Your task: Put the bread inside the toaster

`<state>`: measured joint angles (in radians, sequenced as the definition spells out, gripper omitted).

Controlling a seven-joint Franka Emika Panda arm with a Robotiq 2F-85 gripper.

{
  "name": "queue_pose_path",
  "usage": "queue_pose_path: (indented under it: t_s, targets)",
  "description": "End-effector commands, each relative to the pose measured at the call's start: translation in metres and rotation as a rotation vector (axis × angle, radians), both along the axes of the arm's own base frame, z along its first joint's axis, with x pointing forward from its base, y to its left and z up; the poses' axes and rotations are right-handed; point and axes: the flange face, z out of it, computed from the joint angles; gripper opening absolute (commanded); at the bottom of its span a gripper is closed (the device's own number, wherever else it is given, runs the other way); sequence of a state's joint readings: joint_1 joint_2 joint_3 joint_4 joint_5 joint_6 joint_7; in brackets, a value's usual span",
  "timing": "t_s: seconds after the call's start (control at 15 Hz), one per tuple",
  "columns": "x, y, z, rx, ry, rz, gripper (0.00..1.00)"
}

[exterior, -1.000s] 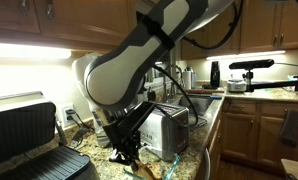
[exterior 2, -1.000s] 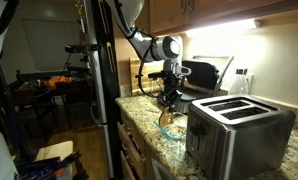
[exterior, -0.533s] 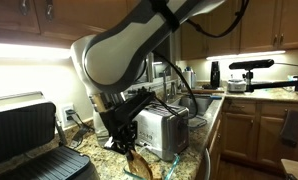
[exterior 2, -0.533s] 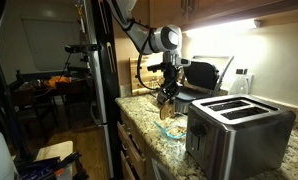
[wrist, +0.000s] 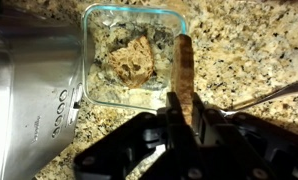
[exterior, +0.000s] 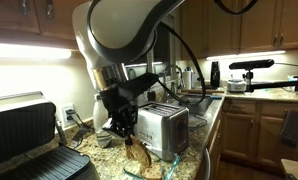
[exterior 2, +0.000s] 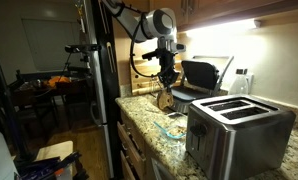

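Observation:
My gripper (wrist: 184, 112) is shut on a tan slice of bread (wrist: 183, 62), seen edge-on and held upright between the fingers. In both exterior views the bread (exterior: 139, 151) (exterior 2: 165, 100) hangs below the gripper (exterior: 124, 127) (exterior 2: 167, 84), above the granite counter. The brushed-steel toaster (exterior: 162, 128) (exterior 2: 239, 128) stands beside it, slots up. In the wrist view its controls end (wrist: 29, 100) fills the left side. A square glass container (wrist: 87, 48) lies below the held bread, with another brown piece (wrist: 129, 62) inside.
A black-and-silver contact grill (exterior: 29, 140) (exterior 2: 203, 74) stands open on the counter. The glass container (exterior 2: 173, 129) sits below the gripper, beside the toaster. Cables (wrist: 269, 95) run over the granite. The counter edge and cabinets (exterior 2: 139, 150) lie close by.
The gripper has risen with the bread, lifting it from just above the glass container to higher over the counter. The arm has swung upward.

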<state>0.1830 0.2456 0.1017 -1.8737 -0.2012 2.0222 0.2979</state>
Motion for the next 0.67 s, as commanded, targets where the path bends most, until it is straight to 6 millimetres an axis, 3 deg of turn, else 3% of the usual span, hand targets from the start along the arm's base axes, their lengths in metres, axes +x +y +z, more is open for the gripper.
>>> queue_pose_path:
  t_s: [0.0,0.6]
  targets:
    - [-0.036,0.002,0.033,0.017,-0.046,-0.017,0.04]
    - [-0.070,-0.017,0.089,0.016,-0.152,-0.093,0.04]
